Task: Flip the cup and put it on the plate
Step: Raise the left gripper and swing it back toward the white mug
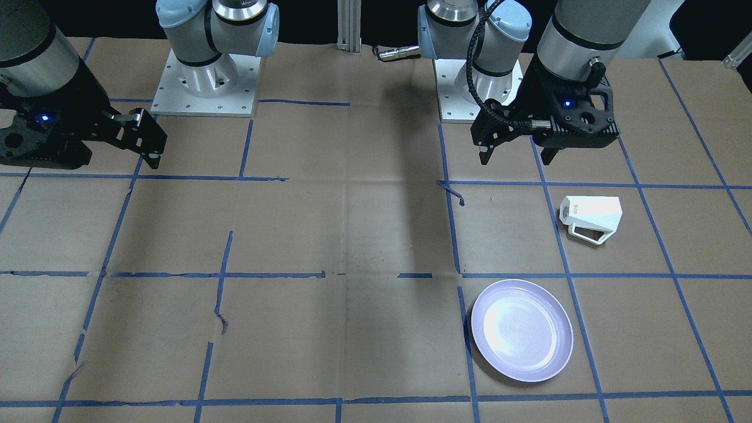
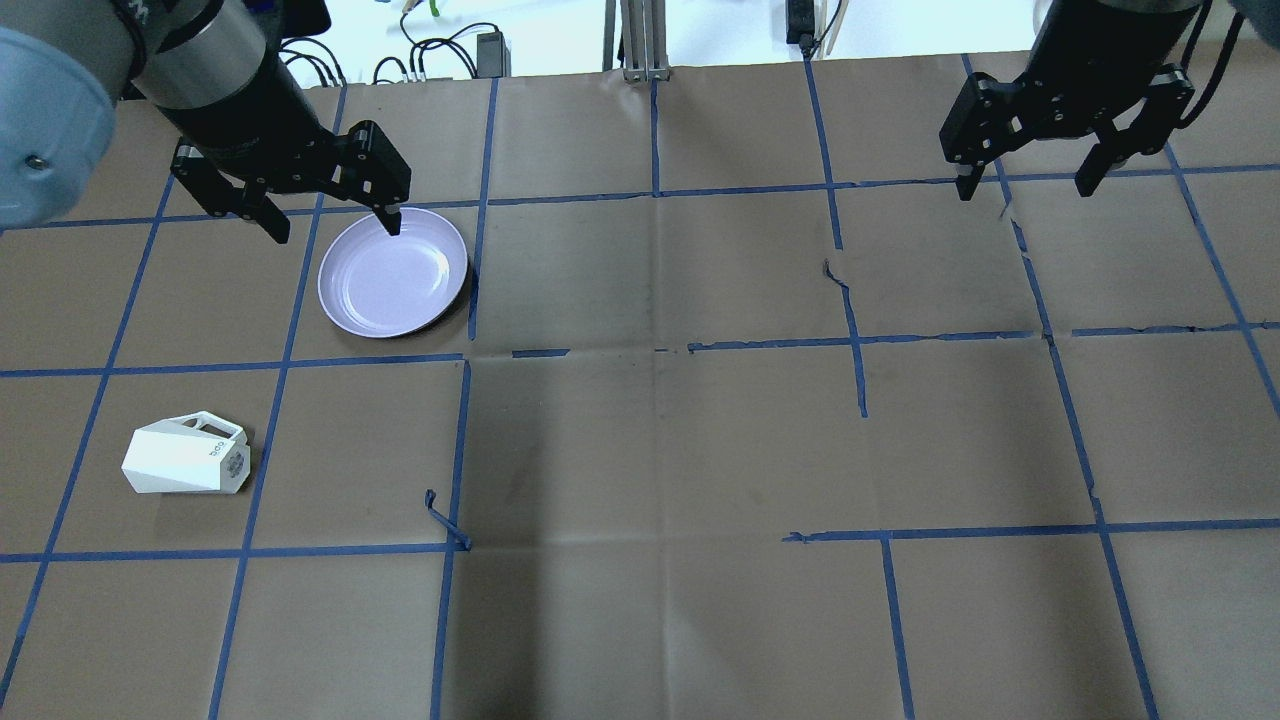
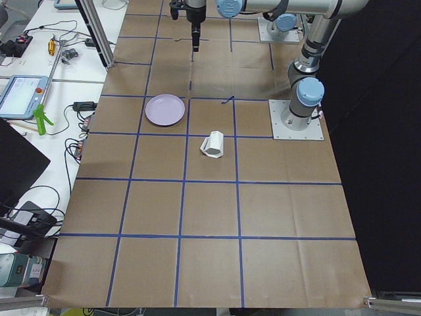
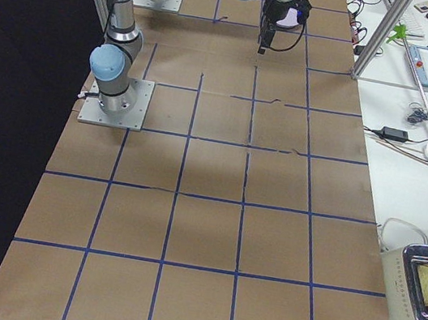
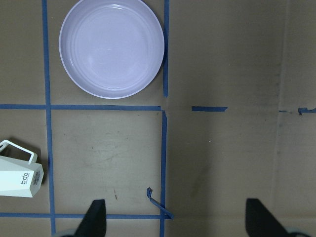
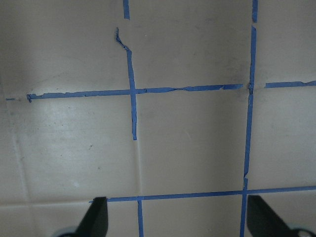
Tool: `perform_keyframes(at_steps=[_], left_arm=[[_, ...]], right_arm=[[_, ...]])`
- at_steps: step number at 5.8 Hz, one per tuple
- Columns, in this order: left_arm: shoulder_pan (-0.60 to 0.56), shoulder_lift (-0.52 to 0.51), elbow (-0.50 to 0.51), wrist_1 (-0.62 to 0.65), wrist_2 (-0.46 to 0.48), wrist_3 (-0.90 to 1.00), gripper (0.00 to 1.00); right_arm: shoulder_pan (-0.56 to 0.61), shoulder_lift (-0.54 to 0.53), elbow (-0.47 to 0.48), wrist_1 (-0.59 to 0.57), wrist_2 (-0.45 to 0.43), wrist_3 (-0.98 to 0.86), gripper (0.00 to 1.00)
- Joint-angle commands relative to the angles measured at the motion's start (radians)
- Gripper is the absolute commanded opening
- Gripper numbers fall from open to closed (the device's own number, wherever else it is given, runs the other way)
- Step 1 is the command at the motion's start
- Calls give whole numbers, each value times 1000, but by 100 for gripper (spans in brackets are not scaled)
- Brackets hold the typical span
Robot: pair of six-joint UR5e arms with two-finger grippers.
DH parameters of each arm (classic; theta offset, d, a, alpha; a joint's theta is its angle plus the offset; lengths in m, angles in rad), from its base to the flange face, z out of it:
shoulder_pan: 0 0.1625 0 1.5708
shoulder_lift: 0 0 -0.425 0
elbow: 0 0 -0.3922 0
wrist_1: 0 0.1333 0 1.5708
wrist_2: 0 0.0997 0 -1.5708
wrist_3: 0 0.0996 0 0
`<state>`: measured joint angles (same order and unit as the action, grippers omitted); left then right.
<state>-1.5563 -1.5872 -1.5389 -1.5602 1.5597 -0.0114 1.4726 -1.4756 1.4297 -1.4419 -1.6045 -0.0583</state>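
The white faceted cup [image 1: 592, 217] lies on its side on the brown paper, its printed base towards the table's middle and its handle away from the robot. It also shows in the overhead view [image 2: 187, 460] and at the left wrist view's left edge [image 5: 17, 175]. The lavender plate [image 1: 521, 330] [image 2: 393, 272] [image 5: 111, 47] sits bare, one grid square further out. My left gripper [image 2: 338, 230] [image 5: 176, 219] hangs open and empty, high above the table on the cup and plate's side. My right gripper [image 2: 1023, 190] [image 6: 177, 219] is open and empty, far off on the other side.
Blue tape lines grid the paper-covered table [image 2: 660, 440]. A peeled tape curl [image 2: 445, 520] sticks up near the cup's square. The two arm bases [image 1: 205, 76] [image 1: 476, 88] stand at the robot's edge. Benches with cables and tools [image 3: 39, 79] line the table's side opposite the arm bases.
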Motion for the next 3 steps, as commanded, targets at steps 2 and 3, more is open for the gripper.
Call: perform_keyframes(at_steps=[2, 3], left_arm=[[143, 36, 2, -32, -6, 169, 99], [236, 64, 0, -65, -42, 226, 99]], right_arm=[[0, 0, 0, 0, 0, 0, 100], [0, 0, 0, 0, 0, 0, 100]])
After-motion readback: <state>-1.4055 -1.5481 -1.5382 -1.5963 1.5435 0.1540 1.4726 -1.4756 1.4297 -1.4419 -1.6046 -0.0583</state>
